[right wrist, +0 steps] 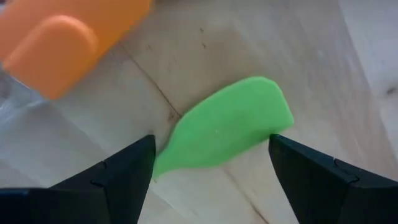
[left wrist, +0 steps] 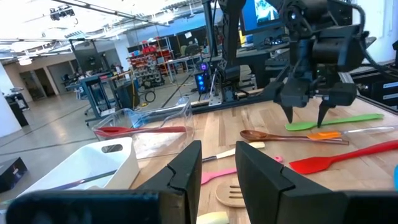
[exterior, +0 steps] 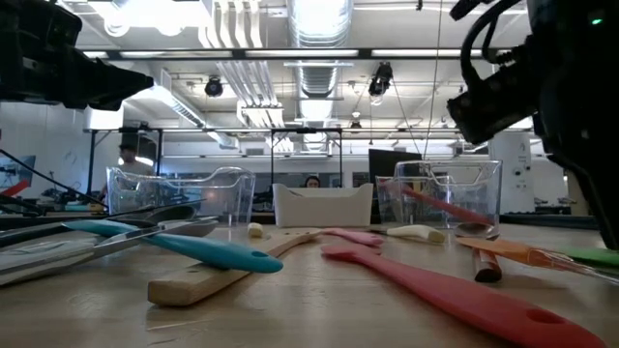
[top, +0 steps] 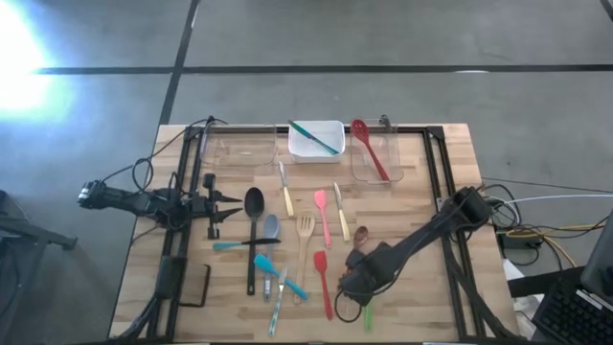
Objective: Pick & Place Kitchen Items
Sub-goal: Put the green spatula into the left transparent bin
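Early days: a red spoon (top: 369, 149) sits in the clear tub (top: 395, 171), a teal tool (top: 316, 137) in the white tub (top: 337, 151). Most utensils lie loose mid-table. Right gripper (right wrist: 211, 171) wide open over the green spatula (right wrist: 227, 127); left gripper (left wrist: 217, 171) narrow, apparently empty, left of the pile.

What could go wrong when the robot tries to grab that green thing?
1. The right end effector hangs open over the flat green silicone spatula, which lies flush on the wooden table; the fingers might scrape the wood or slip off.
2. The orange spatula with a clear handle lies close beside it and could get bumped.
3. Many utensils crowd the table, so lifting one may drag another.
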`<state>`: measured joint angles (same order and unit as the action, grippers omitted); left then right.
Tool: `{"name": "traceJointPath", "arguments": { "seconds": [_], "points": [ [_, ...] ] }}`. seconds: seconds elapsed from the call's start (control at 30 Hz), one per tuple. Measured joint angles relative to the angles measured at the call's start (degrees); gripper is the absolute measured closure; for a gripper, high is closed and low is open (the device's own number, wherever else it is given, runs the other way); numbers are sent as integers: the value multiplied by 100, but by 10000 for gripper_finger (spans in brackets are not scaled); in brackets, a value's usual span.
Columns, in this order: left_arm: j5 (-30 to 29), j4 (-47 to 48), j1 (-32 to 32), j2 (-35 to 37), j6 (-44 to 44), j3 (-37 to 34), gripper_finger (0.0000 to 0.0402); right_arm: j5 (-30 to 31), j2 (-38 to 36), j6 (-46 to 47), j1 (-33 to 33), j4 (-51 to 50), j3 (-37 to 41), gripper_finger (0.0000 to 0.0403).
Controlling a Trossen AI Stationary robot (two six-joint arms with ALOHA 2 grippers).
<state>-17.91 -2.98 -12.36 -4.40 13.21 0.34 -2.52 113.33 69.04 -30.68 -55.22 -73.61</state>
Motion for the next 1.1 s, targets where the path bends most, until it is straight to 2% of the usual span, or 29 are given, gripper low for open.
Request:
{"name": "traceJointPath", "arguments": {
  "seconds": [0.27,0.67,0.87,1.1],
  "points": [
    [2,0,2,2,9,0,300,-5,-48,-125,86,879,639,98],
    [2,0,1,-2,9,0,300,117,-48,425,90,952,709,91],
    [2,0,2,-2,8,0,300,275,-48,819,92,904,709,138],
    [2,0,0,-2,9,0,300,368,-48,1221,92,737,695,233]
  ]
}}
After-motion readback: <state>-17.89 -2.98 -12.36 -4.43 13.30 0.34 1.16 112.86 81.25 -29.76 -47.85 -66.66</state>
